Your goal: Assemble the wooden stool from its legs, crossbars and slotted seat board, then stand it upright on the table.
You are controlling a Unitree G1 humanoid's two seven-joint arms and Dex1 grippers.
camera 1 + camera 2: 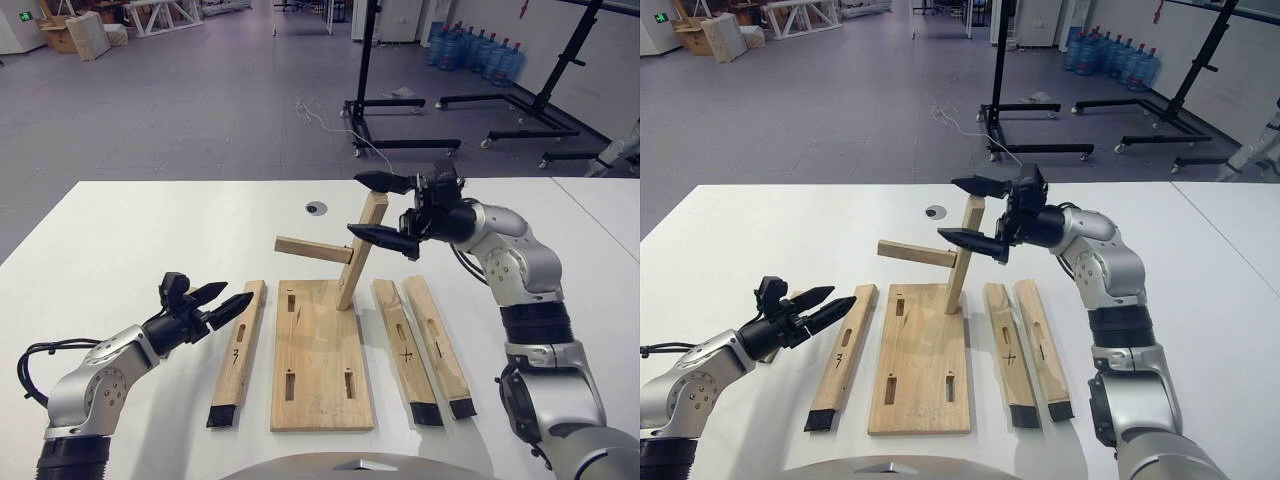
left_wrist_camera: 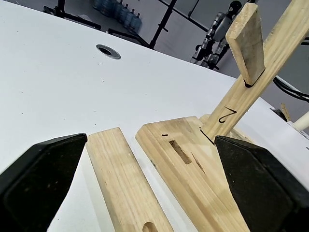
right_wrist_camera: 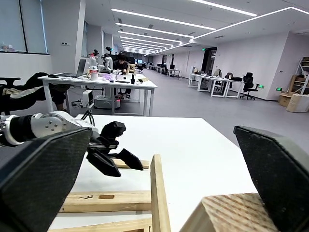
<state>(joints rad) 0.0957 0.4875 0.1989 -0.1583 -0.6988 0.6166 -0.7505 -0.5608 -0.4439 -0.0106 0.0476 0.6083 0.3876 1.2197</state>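
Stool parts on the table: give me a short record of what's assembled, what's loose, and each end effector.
assembled: standing leg, tilted, in a seat board slot; crossbar plugged into it
loose: left loose leg; right loose legs; all flat
left end effector: open, above left loose leg
right end effector: open, around standing leg's top

Top of upright leg in view
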